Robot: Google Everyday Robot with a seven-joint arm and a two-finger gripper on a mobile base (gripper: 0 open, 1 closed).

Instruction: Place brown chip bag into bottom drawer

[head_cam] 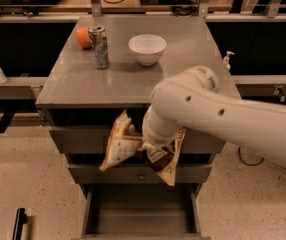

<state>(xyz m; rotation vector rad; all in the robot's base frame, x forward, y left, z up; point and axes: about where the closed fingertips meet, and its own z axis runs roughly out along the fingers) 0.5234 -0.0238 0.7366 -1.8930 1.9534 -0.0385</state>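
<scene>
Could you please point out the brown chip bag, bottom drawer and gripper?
brown chip bag [120,146]: camera view, pale left panel.
bottom drawer [138,210]: camera view, inner floor.
gripper [144,147]: camera view, clamped on bag's middle.

Cabinet top [83,86]: can [100,46] at rear left, orange [83,37] just behind and left of it, bowl [147,49] to the can's right, apart. Arm [223,119] comes in from the right, across the top's front right corner. Gripper [145,145] sits below the front edge, mostly hidden under the arm's end, apparently gripping the brown chip bag [119,145]. The bag hangs before the top drawer [78,139], above the pulled-out bottom drawer [140,214], not in it.
</scene>
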